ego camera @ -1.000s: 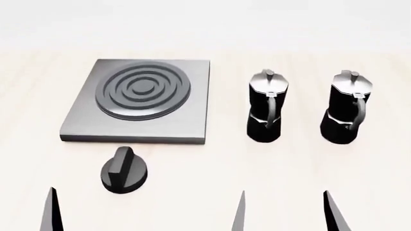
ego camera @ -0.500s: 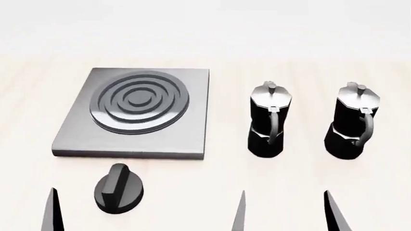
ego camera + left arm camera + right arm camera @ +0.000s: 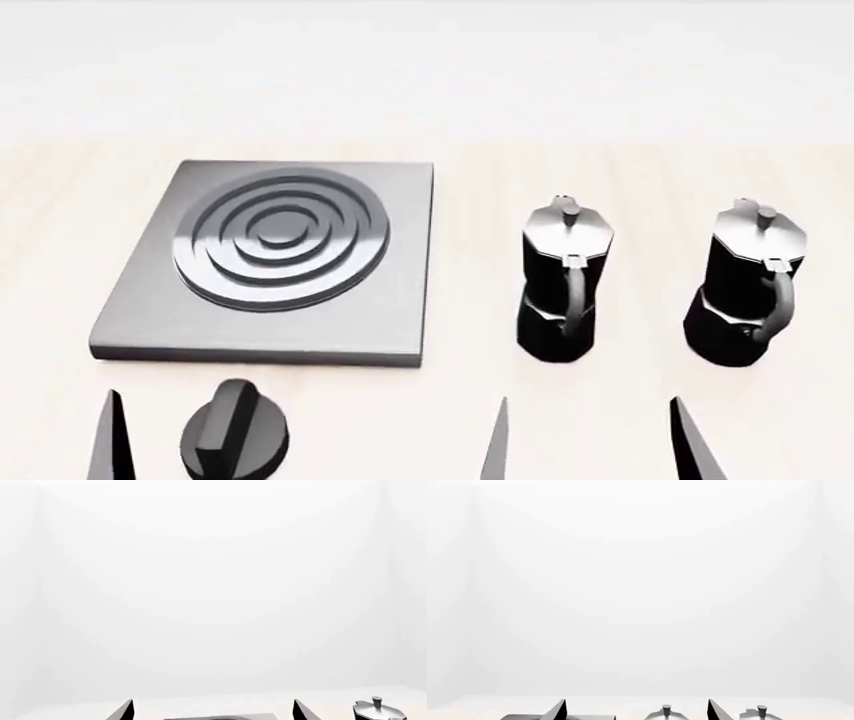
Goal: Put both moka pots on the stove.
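Both moka pots upright on surface, right of stove: near-stove pot, right pot. Neither grasped. Right gripper wide, empty; left gripper wide, empty. Advice: approach near-stove pot at waist, clear of handle, lift vertical.

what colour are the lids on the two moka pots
Silvery grey, above glossy black bodies. The lids show best in the head view.

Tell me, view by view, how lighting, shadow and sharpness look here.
Head view: even, flat light, almost no cast shadows; soft highlights on the grey metal stove plate's ring burner and the two glossy black moka pots' silvery lids; everything sharp. Both wrist views: mostly washed-out white, objects cropped at the frame's edge.
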Controlling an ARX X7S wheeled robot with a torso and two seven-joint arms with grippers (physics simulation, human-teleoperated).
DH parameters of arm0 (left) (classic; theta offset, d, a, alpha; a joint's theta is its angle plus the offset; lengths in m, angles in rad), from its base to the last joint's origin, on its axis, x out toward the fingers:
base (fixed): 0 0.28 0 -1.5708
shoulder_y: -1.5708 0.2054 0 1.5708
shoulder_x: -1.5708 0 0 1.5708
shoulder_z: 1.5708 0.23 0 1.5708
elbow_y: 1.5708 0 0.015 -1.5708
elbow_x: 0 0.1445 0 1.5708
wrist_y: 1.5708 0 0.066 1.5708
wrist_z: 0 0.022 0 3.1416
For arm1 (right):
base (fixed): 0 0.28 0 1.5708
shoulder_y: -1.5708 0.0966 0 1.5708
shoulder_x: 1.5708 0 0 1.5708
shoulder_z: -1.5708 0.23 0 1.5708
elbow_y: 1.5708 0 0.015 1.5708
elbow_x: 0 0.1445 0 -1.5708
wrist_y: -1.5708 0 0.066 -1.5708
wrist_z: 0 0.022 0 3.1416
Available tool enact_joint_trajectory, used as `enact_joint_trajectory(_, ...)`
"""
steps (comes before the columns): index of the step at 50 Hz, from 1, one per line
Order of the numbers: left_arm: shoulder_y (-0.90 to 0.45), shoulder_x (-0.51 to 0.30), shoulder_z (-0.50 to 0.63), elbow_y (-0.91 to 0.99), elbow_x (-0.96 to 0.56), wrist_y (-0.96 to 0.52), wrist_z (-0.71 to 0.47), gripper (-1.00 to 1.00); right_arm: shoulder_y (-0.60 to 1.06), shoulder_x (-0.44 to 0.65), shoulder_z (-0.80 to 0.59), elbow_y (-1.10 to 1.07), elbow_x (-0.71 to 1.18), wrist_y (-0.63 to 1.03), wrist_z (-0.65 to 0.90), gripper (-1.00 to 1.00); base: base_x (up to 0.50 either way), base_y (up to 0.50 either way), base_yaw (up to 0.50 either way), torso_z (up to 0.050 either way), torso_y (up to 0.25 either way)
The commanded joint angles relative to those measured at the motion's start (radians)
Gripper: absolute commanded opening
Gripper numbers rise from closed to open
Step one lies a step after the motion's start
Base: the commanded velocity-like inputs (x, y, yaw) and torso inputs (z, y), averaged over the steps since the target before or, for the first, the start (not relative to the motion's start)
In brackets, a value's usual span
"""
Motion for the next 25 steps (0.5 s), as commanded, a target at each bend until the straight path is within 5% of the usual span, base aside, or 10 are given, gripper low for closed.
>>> enact_joint_trajectory(1,-0.006,-0.008,0.008,-0.001,-0.005,-0.003,-0.010,1.00,0.003,0.005,-0.004,0.003,0.002,-0.001,0.007,1.00,0.14,0.00,0.00,0.000,0.015)
enact_joint_trajectory(25,-0.007,-0.028,0.020,-0.007,-0.015,0.008,-0.031,1.00,-0.001,0.013,-0.017,0.008,-0.008,-0.026,0.024,1.00,0.12,0.00,0.00,0.000,0.000)
